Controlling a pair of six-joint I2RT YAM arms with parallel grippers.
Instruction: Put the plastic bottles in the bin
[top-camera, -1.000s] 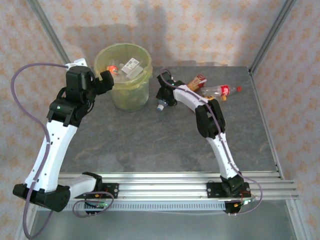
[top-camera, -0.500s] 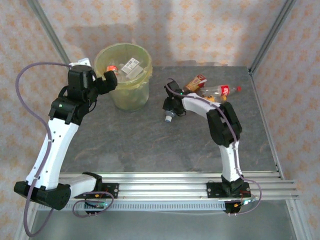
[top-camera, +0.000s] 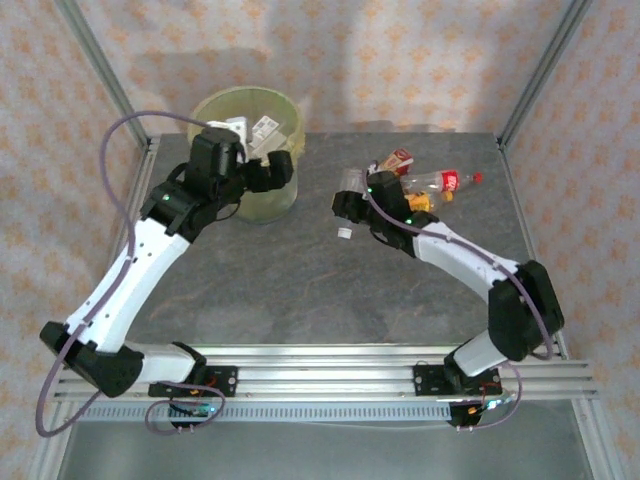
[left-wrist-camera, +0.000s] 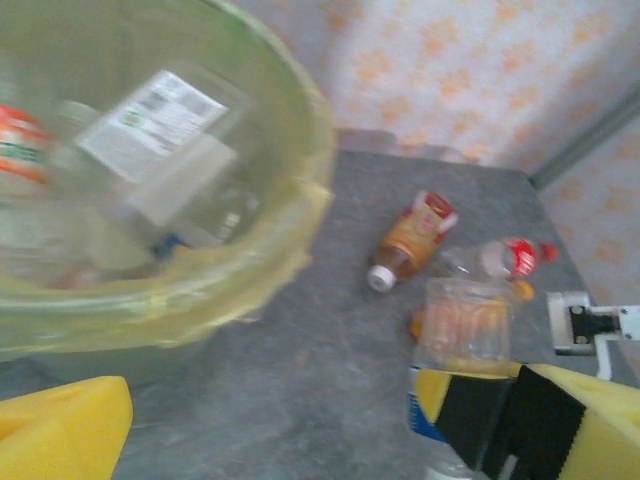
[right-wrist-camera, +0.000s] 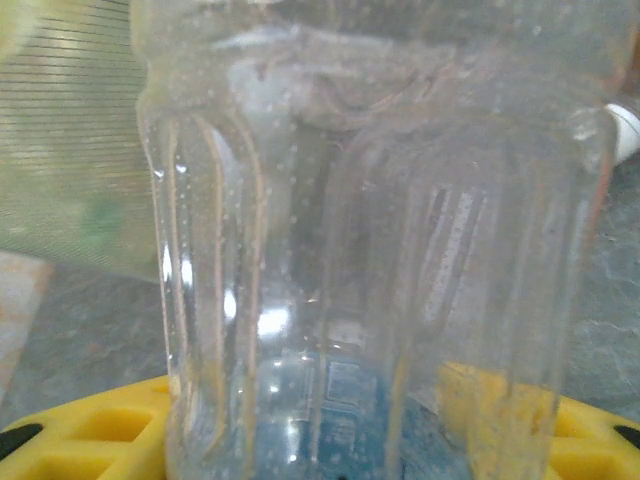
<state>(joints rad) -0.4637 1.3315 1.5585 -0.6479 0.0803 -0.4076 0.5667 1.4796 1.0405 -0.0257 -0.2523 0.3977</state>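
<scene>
Clamping a clear ribbed plastic bottle (right-wrist-camera: 370, 250), right fingers (right-wrist-camera: 80, 440) should next hand it to the left gripper by the round yellow-green bagged bin (left-wrist-camera: 318, 150); left fingers (left-wrist-camera: 60, 430) apart.

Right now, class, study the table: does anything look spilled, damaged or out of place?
No spill or damage shows. An orange-filled bottle and a clear red-capped bottle lie on their sides at the far right of the table, outside the bin where they belong. The right pincer grips a ribbed bottle.

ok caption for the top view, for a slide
Right gripper holds a clear bottle near the lined bin, left gripper open at its rim, other bottles lying on the table.
</scene>
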